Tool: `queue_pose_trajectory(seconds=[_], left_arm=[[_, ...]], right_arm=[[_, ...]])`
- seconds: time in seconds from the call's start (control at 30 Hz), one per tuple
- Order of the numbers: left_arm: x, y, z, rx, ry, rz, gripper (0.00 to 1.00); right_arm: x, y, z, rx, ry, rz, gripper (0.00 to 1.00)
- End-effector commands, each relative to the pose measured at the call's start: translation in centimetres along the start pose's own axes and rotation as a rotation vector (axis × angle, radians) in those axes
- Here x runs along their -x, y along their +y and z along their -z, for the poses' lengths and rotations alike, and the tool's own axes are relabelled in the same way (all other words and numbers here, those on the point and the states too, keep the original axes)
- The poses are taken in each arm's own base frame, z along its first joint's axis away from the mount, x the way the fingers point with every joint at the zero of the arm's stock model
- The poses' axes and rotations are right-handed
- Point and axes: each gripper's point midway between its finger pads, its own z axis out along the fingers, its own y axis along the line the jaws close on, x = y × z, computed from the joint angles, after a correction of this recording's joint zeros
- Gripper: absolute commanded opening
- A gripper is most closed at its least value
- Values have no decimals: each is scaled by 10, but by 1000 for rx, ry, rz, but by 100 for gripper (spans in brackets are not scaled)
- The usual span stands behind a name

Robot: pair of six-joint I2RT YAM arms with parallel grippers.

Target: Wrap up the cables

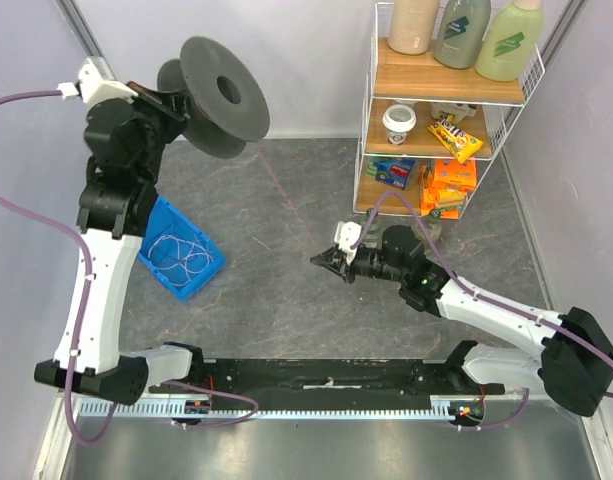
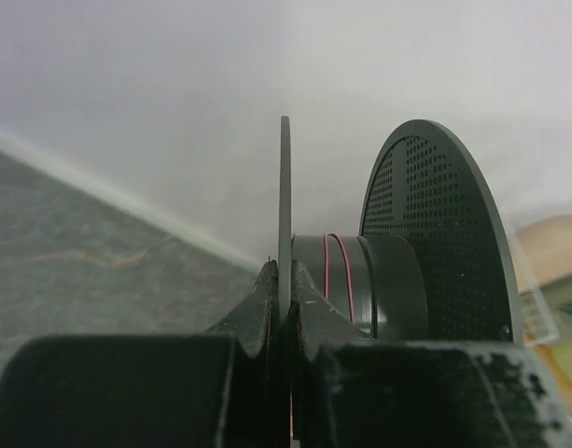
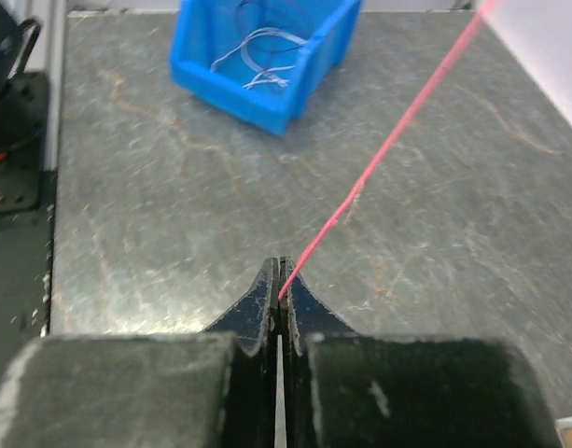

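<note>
A dark grey perforated spool [image 1: 221,95] is held up at the back left. My left gripper [image 1: 179,105] is shut on the edge of its thin flange [image 2: 285,187]. Two turns of thin pink-red cable [image 2: 328,271] lie on the hub. One pink cable [image 1: 286,205] runs taut from the spool down to my right gripper [image 1: 318,260]. In the right wrist view that gripper [image 3: 282,273] is shut on the end of the cable [image 3: 388,145], low over the table. More pale cables [image 1: 176,255] lie looped in a blue bin [image 1: 212,263], which also shows in the right wrist view [image 3: 267,105].
A white wire shelf [image 1: 371,130] with bottles, a cup and snack packs stands at the back right, close behind the right arm. A black rail [image 1: 326,378] runs along the near edge between the arm bases. White walls enclose the grey table.
</note>
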Motion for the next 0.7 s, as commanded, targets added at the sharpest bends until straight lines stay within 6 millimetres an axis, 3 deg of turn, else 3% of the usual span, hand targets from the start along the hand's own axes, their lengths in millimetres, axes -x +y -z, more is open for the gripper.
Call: queue_pose_trajectory(seconds=[0.0,0.23,0.47,0.67], left_arm=[[24,27,-12,137,-146,-53,1],[-42,67,-37,182,-16,-218,2],[-117,93,-41,181,133,-371,1],[-178,94,-26,116,259,-470,2]], right_arm=[[2,50,3,193,84,127,0],[45,114,6,407,105,306,0],[114,126,3,460,23,441,0],[171,118,-2,429,-70,524,0]])
